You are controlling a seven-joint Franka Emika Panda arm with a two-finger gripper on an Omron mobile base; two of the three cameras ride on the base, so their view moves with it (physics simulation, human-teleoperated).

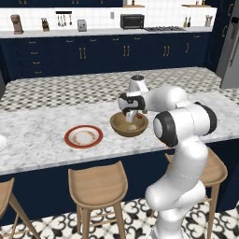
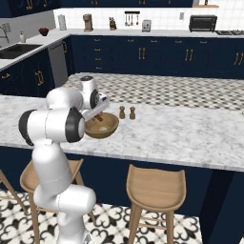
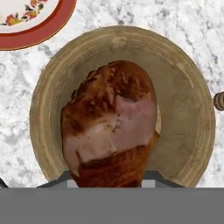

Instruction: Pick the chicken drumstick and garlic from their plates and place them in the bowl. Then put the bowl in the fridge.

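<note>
Gripper [image 1: 130, 116] is clamped on the chicken drumstick [image 3: 111, 124], holding it directly over the bowl [image 3: 188, 105], so the first drop looks near but not yet made. Garlic and the fridge step remain. At ten o'clock of the bowl in the hand view sits the red-rimmed plate [image 3: 39, 33], bare. From the base, the arm folds forward over the worktop [image 1: 42, 126], wrist pointing down.

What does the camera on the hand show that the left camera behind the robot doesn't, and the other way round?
Hand view: the chicken drumstick close up, held over the bowl, and flower patterns on the red-rimmed plate. Left base view: the arm, three wooden stools, the back counter with a toaster oven, and the fridge. Both: bowl, red-rimmed plate and marble counter.
</note>
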